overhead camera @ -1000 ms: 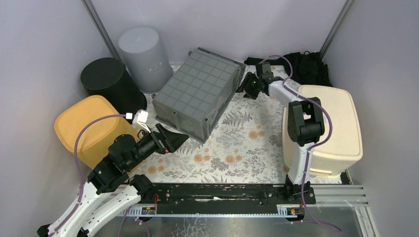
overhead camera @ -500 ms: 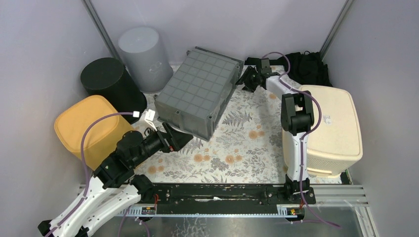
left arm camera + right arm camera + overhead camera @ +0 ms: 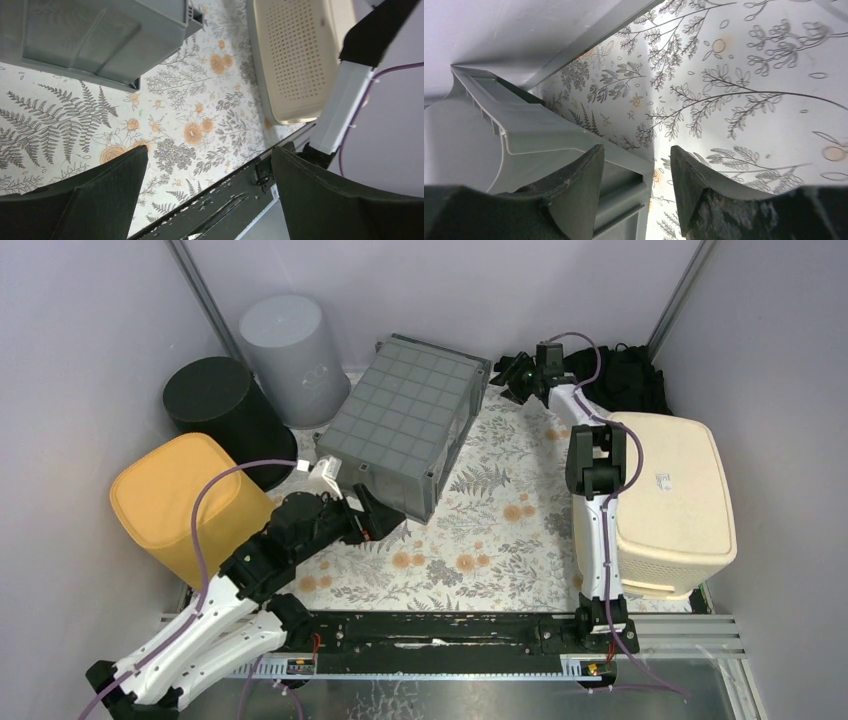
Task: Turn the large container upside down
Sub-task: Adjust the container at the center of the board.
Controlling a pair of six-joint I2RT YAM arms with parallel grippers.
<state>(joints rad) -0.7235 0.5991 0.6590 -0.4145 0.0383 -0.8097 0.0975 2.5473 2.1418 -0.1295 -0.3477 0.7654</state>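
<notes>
The large container (image 3: 405, 430) is a grey plastic crate lying with its gridded bottom facing up, in the back middle of the floral table. My left gripper (image 3: 385, 520) stands wide open just off its near right corner, with nothing between the fingers. The left wrist view shows the crate's side wall (image 3: 95, 40) above the open left gripper (image 3: 209, 152). My right gripper (image 3: 510, 375) hovers at the crate's back right corner, jaws parted and gripping nothing. From the right wrist the crate's rim (image 3: 524, 145) runs beside one finger of the right gripper (image 3: 636, 152).
A grey bin (image 3: 283, 345), a black bin (image 3: 215, 400) and a yellow bin (image 3: 180, 505) stand upside down at the left. A cream perforated basket (image 3: 670, 500) sits at the right, behind my right arm. Black cloth (image 3: 625, 375) lies at the back right.
The crate still lies bottom up. My right gripper has drawn back toward the rear wall, off the rim. My left gripper has moved right along the crate's near edge.
</notes>
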